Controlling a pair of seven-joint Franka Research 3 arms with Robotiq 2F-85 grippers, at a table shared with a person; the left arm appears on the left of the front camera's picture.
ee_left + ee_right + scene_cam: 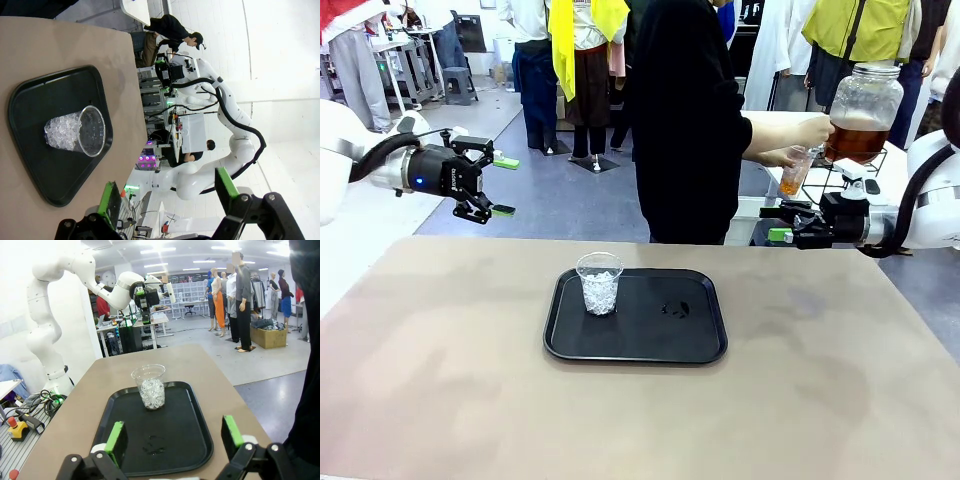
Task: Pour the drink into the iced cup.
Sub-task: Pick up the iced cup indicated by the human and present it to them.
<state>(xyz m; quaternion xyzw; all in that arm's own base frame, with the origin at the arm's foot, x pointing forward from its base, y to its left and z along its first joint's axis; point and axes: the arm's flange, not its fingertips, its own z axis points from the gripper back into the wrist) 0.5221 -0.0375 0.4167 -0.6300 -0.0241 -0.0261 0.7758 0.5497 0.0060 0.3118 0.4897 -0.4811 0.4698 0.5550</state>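
Grey floor [270,365], white wall [10,300], strip lights [154,265] on the ceiling; at the far end, perhaps white shelving [192,290].

Left arm [338,150], upper left of the front view: glossy white rounded shells. A black cable [375,152] runs to a silver wrist ring, just before a black housing carrying a small blue light [417,182]. Left gripper [506,186]: black body, white lettering too small to read, green pads [504,162] on the fingers. Right arm [938,200], right edge: matching white shells, looped black hose [912,205], white block [853,180] on the wrist. Right gripper [777,222]: black, green-tipped. Right wrist view, bottom edge: pale round pins [73,458] at the black finger joints. Person [685,120], top centre: black top, sleeve [730,135] ending at the forearm
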